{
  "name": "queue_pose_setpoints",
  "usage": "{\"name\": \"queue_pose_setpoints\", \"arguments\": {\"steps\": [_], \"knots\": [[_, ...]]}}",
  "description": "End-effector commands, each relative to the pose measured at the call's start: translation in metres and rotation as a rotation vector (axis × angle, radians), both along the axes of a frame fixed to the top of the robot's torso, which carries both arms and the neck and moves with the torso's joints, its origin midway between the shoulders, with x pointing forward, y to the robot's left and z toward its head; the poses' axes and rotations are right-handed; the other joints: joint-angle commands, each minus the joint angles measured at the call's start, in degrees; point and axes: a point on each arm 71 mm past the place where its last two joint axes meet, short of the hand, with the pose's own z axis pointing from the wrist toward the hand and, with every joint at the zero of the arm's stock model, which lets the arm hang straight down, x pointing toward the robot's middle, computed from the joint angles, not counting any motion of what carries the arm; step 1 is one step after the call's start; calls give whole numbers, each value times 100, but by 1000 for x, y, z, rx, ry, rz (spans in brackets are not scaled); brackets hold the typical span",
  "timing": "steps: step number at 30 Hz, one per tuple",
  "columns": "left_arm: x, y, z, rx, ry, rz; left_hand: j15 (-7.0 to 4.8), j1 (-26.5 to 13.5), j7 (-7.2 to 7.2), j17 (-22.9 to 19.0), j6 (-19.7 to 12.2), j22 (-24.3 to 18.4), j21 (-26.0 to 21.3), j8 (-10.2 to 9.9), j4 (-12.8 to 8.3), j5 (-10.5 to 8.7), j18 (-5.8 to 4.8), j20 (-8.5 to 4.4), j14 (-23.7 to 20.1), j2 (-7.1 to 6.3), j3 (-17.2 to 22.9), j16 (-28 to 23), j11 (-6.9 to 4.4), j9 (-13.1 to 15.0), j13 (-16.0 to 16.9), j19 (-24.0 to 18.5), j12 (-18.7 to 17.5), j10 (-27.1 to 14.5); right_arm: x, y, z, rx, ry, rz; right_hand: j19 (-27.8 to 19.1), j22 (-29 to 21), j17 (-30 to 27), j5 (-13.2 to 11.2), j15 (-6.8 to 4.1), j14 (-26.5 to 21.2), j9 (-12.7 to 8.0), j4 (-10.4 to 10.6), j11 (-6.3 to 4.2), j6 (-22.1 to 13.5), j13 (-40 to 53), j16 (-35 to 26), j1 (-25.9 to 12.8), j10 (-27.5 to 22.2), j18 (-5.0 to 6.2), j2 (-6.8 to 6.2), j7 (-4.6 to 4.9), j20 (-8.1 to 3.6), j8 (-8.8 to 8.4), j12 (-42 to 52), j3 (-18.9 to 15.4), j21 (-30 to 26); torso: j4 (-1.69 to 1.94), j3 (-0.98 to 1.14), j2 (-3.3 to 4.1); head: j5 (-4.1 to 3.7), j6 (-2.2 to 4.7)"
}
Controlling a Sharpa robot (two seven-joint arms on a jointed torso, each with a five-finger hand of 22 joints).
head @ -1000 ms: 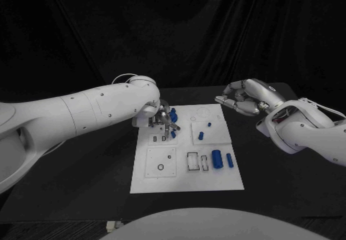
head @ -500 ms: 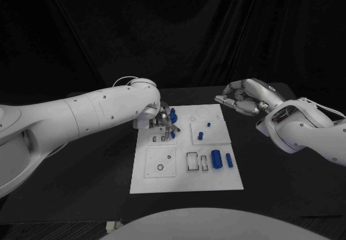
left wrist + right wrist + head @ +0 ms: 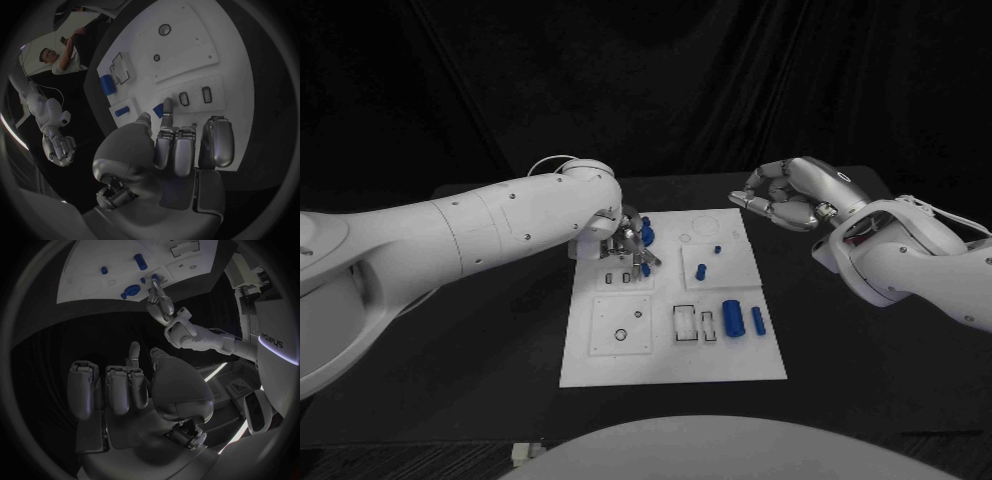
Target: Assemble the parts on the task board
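The white task board [image 3: 668,355] lies mid-table. My left hand [image 3: 626,240] hovers low over its far left part, most fingers curled in and one finger [image 3: 167,107] stretched towards two small slots [image 3: 195,96]; I see nothing in it. A blue part [image 3: 646,228] stands beside the hand and a small blue peg [image 3: 646,268] is by its fingertips. A short blue cylinder [image 3: 702,269] and a tiny blue piece [image 3: 718,248] lie to the right. My right hand [image 3: 790,195] hangs off the board's far right corner, fingers [image 3: 115,385] curled on nothing.
A thick blue cylinder [image 3: 733,318] and a slim blue one [image 3: 759,320] lie at the board's right side beside rectangular slots [image 3: 687,322]. A square panel with round holes [image 3: 623,325] sits on the left. Black table [image 3: 848,340] surrounds the board.
My left arm has shifted a little while its hand stays over the board's far left part. The right hand has not moved.
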Motion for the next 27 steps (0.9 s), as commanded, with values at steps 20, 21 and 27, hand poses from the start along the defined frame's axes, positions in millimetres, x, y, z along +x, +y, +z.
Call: {"name": "queue_pose_setpoints", "arguments": {"steps": [20,21,27], "knots": [[2,-1,-4,-16,-2,9,43,145,9,1506,45,440,-48,-103,-108,95,40,7,594,-14,173,15,32,-34,1500,-22,14,587,0,0,-3,0,7,-7,284,1292,852,-2,-38,477,-4,1,-56,22,1509,-27,-15,599,-16,5,-10,-44,-10,14,15,-26,1,-4,-6,-28,-1],[2,-1,-4,-17,-2,10,42,158,10,1506,44,439,-52,-116,-125,105,41,6,594,-18,192,15,33,-38,1500,-25,14,587,0,0,-3,0,9,-8,284,1292,852,-2,-38,477,-4,1,-56,22,1509,-27,-15,599,-16,5,-10,-44,-10,14,15,-26,0,-5,-6,-26,-1],[2,-1,-5,-17,0,10,42,198,7,1506,60,444,-57,-140,-175,138,41,6,594,-20,253,15,31,-46,1500,-23,14,587,-1,-1,-5,-3,15,-11,279,1288,845,2,-39,476,-4,-3,-57,22,1509,-30,-5,599,-13,4,-11,-44,-11,14,19,-36,-3,-5,-7,-12,-1]]}}
